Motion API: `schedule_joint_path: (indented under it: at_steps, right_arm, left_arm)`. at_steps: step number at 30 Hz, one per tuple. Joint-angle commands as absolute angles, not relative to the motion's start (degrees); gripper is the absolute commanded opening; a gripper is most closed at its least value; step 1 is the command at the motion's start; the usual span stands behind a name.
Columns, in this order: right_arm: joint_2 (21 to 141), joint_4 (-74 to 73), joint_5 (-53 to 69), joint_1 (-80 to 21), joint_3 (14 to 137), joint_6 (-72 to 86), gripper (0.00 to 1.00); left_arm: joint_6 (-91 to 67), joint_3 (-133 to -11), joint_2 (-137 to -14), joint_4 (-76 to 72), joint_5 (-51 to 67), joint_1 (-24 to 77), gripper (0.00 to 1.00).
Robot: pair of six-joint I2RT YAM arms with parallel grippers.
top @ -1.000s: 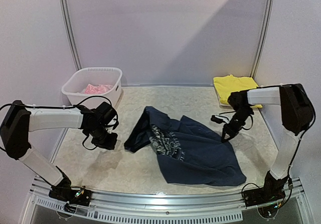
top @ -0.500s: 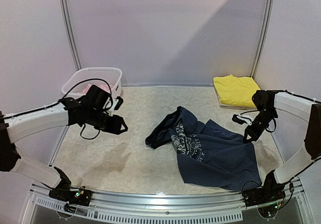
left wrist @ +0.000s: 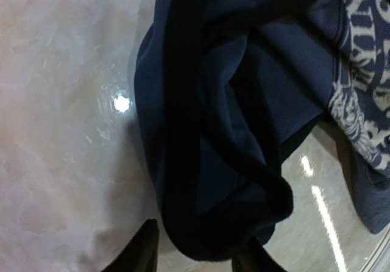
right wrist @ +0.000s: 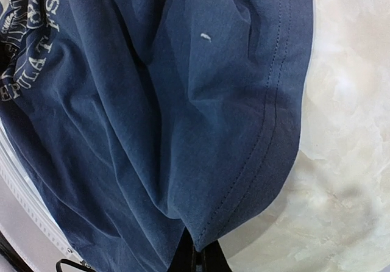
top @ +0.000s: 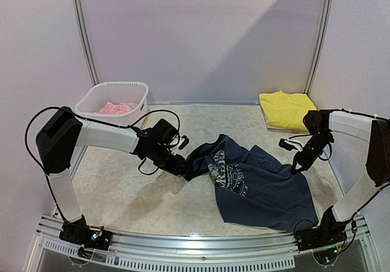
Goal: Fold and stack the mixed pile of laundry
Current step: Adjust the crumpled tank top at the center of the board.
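The navy tank top (top: 259, 183) with white print lies crumpled on the table, right of centre. My left gripper (top: 178, 166) is at its bunched left edge. In the left wrist view the open gripper (left wrist: 195, 261) has its two fingers on either side of a dark rolled fold (left wrist: 213, 180). My right gripper (top: 296, 166) is shut on the top's right hem, and the right wrist view shows the stitched hem corner (right wrist: 244, 180) pinched in the gripper (right wrist: 203, 261). A yellow garment (top: 286, 108) lies folded at the back right. A pink garment (top: 117, 108) sits in the basket.
A white slotted basket (top: 137, 93) stands at the back left. Pale walls and metal posts enclose the table on three sides. A metal rail runs along the near edge. Cables hang from both wrists.
My left gripper swung from beside the basket, right and forward, to the tank top's left edge. My right gripper dragged the top to the right and now holds still.
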State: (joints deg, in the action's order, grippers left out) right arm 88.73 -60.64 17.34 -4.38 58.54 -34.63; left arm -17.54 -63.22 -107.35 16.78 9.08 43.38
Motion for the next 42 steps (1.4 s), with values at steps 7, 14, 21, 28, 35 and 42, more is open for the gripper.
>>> schedule_joint_path:
  at_steps: [7, 14, 21, 28, 35, 42]
  right_arm:
    - [90.9, -58.6, 19.1, -4.2, 60.7, -33.3, 0.0]
    - [85.6, -58.7, 18.9, 2.6, 66.0, -32.1, 0.0]
    - [81.0, -64.2, 15.9, 4.4, 64.9, -36.1, 0.0]
    - [76.5, -77.4, 6.6, 4.4, 56.6, -50.8, 0.02]
    - [68.4, -83.1, 4.8, 4.4, 58.4, -66.4, 0.47]
    - [83.3, -77.9, 17.5, 4.3, 78.5, -58.7, 0.55]
  left_arm:
    - [-13.1, -67.1, -103.9, 19.4, 5.5, 44.2, 0.0]
    - [-8.5, -74.0, -83.9, 38.0, -4.1, 43.4, 0.0]
    - [-10.3, -81.8, -76.8, 60.0, -4.0, 42.2, 0.0]
    - [-15.5, -76.4, -74.1, 78.9, 0.5, 42.1, 0.0]
    - [-12.7, -80.3, -77.8, 84.1, 0.5, 41.1, 0.35]
    - [-9.7, -86.3, -91.4, 65.0, 5.1, 38.7, 0.47]
